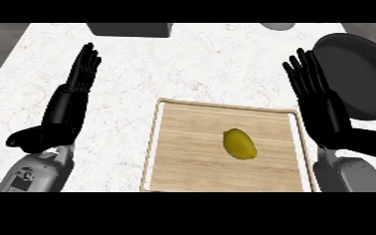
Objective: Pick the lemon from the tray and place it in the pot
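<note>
A yellow lemon (239, 143) lies on the wooden tray (183, 129), right of the tray's middle. The dark grey pot (352, 74) sits at the counter's right edge, partly cut off by the view. My right hand (320, 104) stands open with straight fingers between the tray's right rim and the pot, a short way right of the lemon and not touching it. My left hand (67, 104) is open at the left, fingers up, well clear of the tray.
A grey container (132, 29) sits at the counter's far edge, left of centre. A small grey round object (277, 26) shows at the far edge on the right. The white marbled counter (198, 64) stretches between the hands beyond the tray.
</note>
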`<action>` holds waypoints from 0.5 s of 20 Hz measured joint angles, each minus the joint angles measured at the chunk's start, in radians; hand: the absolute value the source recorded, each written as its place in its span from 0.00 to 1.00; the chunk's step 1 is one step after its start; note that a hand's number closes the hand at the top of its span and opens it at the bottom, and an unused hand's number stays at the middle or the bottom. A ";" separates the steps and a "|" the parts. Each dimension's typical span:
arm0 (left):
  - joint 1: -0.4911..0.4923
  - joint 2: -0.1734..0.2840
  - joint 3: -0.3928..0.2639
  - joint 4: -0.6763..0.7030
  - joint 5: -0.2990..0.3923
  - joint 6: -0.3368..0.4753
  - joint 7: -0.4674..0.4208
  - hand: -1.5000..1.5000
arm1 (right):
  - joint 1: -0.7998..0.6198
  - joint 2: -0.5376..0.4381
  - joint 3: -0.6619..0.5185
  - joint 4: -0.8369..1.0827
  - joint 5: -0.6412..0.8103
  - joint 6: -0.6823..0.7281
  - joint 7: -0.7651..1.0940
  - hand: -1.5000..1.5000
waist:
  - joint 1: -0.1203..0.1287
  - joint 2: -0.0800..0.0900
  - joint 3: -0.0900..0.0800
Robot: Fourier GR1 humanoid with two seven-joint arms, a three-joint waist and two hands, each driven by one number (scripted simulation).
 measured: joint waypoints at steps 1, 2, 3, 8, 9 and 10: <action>0.002 -0.006 0.001 -0.001 0.003 0.001 0.003 0.50 | -0.023 -0.006 0.010 0.009 -0.005 0.027 0.006 1.00 | 0.005 0.001 0.009; -0.006 -0.010 0.007 0.005 0.011 0.000 0.005 0.50 | -0.056 -0.015 0.029 0.010 -0.019 0.074 0.017 1.00 | 0.015 0.003 0.017; -0.008 -0.017 0.007 0.007 0.018 -0.001 0.006 0.50 | -0.093 -0.023 0.053 0.010 -0.034 0.127 0.028 1.00 | 0.034 0.007 0.022; -0.025 -0.045 0.014 0.020 0.052 -0.003 0.027 0.50 | -0.288 -0.116 0.144 -0.019 -0.003 0.375 0.014 0.00 | 0.120 0.018 0.032; -0.035 -0.051 0.021 0.027 0.063 -0.003 0.033 0.50 | -0.320 -0.138 0.151 0.010 0.018 0.420 -0.006 0.00 | 0.123 0.024 0.035; -0.040 -0.057 0.025 0.033 0.070 -0.003 0.036 0.50 | -0.344 -0.163 0.159 0.035 0.032 0.474 -0.034 0.00 | 0.124 0.030 0.037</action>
